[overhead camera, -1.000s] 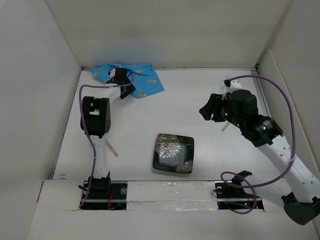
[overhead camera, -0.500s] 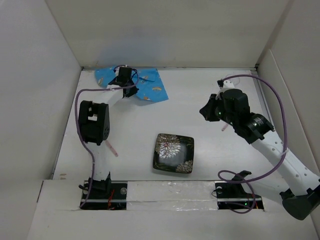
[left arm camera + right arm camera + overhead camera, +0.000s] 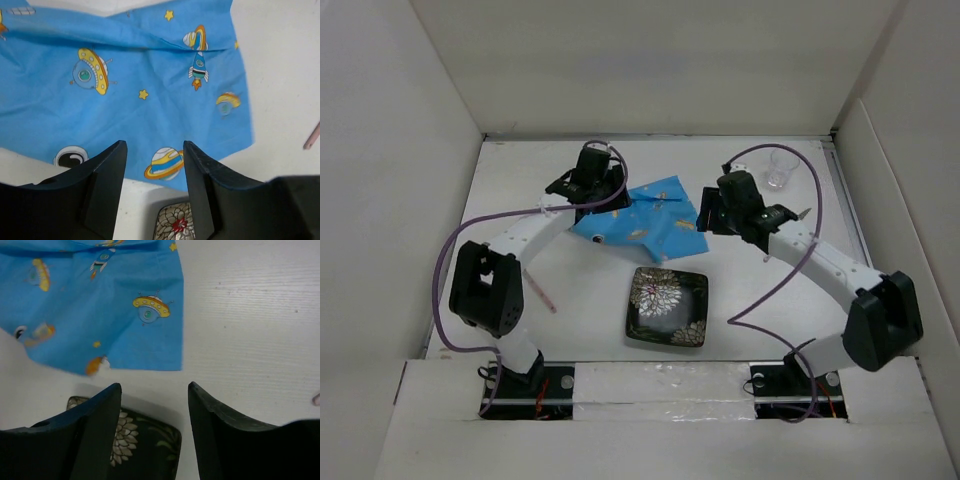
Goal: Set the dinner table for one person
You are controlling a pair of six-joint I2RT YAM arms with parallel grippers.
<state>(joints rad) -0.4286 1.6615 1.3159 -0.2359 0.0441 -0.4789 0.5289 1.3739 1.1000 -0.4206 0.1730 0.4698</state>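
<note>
The white dinner table (image 3: pixel 590 285) fills the floor between the walls. Near its centre sits a black floral square plate (image 3: pixel 667 306), and just beyond it a blue space-print placemat (image 3: pixel 640 222). The left gripper (image 3: pixel 154 147) and right gripper (image 3: pixel 154 389) hang above the cloth, jaws wide and empty. A clear glass (image 3: pixel 779 170) stands far right.

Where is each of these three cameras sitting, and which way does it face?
Top external: fixed above and behind the bases, looking down on the dinner table; left arm and right arm show.
Left wrist: on the left arm, looking down past the left end effector at the blue placemat.
Right wrist: on the right arm, looking down past the right end effector at the placemat's edge and the flowered plate.
Shared: all three show placemat and plate.
</note>
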